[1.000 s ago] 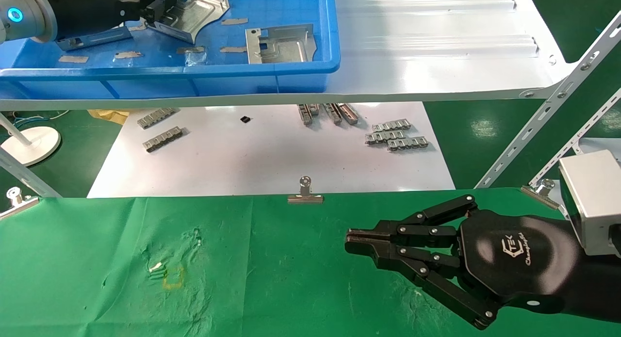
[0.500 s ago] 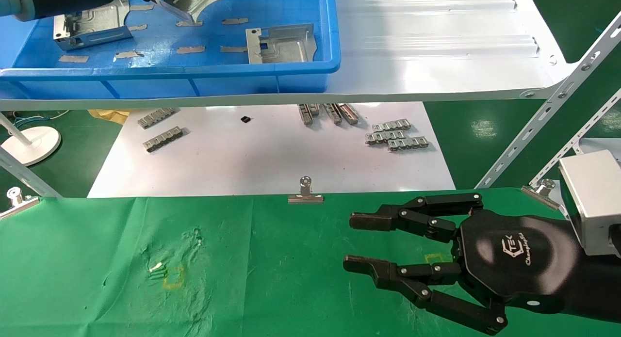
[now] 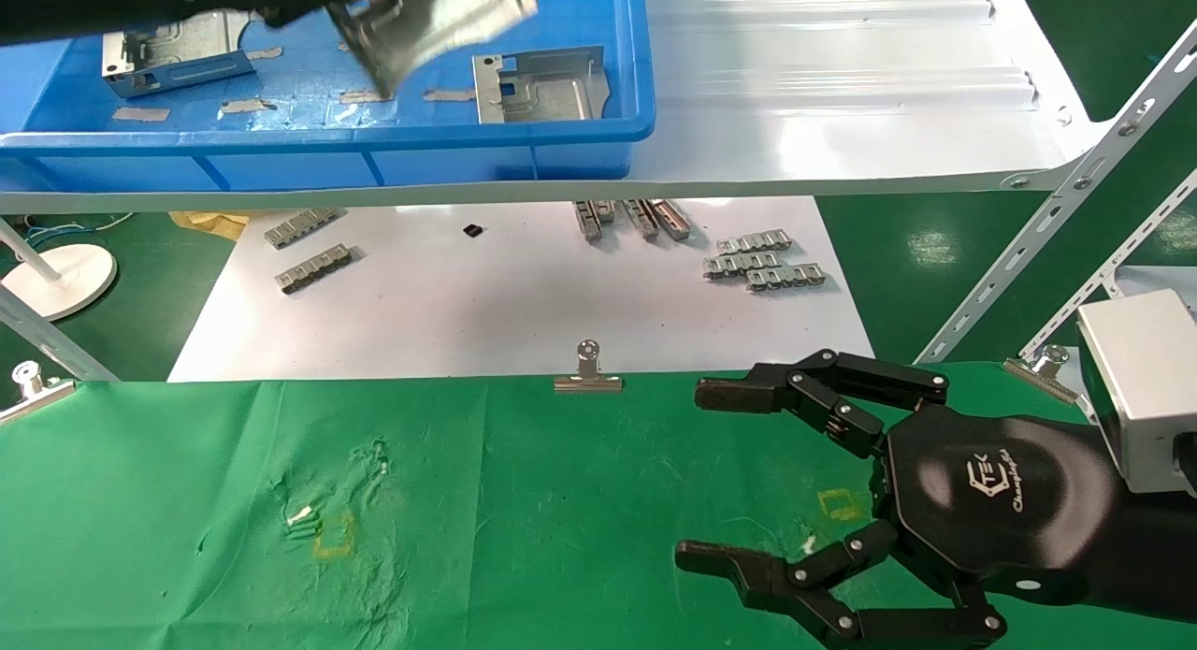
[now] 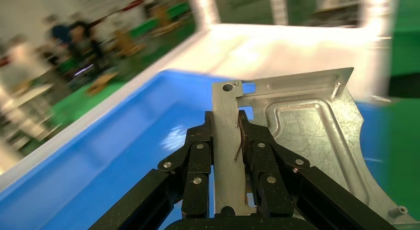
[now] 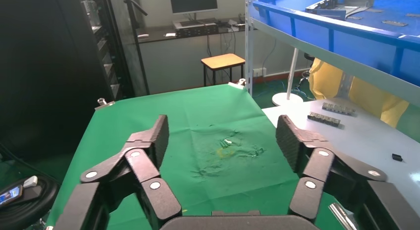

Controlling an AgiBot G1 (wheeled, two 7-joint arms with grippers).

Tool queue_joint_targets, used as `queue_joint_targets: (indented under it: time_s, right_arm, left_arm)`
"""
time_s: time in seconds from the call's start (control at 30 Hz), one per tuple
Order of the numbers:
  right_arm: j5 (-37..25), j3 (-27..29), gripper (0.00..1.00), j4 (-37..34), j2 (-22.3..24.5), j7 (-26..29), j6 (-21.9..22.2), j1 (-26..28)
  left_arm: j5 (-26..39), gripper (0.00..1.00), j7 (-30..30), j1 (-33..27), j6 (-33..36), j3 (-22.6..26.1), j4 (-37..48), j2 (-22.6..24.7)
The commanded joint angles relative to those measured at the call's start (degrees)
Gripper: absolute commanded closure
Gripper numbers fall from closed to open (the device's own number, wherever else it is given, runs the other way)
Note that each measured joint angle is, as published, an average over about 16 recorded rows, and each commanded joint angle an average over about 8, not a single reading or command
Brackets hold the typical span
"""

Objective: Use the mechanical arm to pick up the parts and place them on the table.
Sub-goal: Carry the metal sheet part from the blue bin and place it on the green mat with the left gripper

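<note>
Nearest, right tool [image 3: 706, 482]: black, hexagonal palm with white logo, fingers spread wide and grasping nothing, hovering over the right part of the counter [image 3: 524, 500], whose wrinkled green cloth carries small yellow square marks [image 3: 334, 536] and a silver binder clip [image 3: 587, 373] at its far edge. Beyond the counter, lower down: white sheet [image 3: 486, 304] with small grey toothed strips [image 3: 764, 265] scattered in groups. Above that, glossy white shelf [image 3: 842, 98] bearing a blue bin [image 3: 327, 145] at its left. In the bin: two silvery brackets lying flat, one at the right [image 3: 540, 86], one at the left [image 3: 176, 51]. Farthest, left tool [image 4: 227, 136]: fingers clenched on the folded edge of a third bracket [image 3: 430, 19], held tilted above the bin floor, clear of the other two.
</note>
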Motion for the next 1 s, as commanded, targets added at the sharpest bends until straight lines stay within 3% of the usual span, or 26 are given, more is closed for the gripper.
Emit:
queue_joint_targets:
  time_s: [0.03, 0.27, 0.5, 0.6, 0.77, 1.0]
  right_arm:
    - [0.0, 0.0, 0.0, 0.0, 0.0, 0.0, 0.0, 0.0]
    - [0.0, 0.0, 0.0, 0.0, 0.0, 0.0, 0.0, 0.0]
    - [0.0, -0.01, 0.0, 0.0, 0.0, 0.0, 0.0, 0.0]
    - [0.0, -0.01, 0.0, 0.0, 0.0, 0.0, 0.0, 0.0]
    - [0.01, -0.01, 0.0, 0.0, 0.0, 0.0, 0.0, 0.0]
    - [0.01, -0.01, 0.0, 0.0, 0.0, -0.01, 0.0, 0.0]
  left_arm:
    - [-0.02, 1.0, 1.26, -0.08, 5.7, -0.02, -0.32, -0.92]
    - [-3.53, 1.0, 6.38, 5.16, 9.95, 3.78, -11.67, -5.63]
    - [-9.62, 1.0, 11.51, 14.8, 9.28, 14.82, -29.97, -15.33]
    - [-6.77, 1.0, 16.07, 16.81, 8.3, 20.0, -31.19, -17.16]
    - [-1.75, 1.0, 24.26, 17.98, 6.93, 24.39, -24.78, -15.83]
    - [-0.83, 0.63, 31.34, 20.47, 6.62, 25.9, -14.69, -12.48]
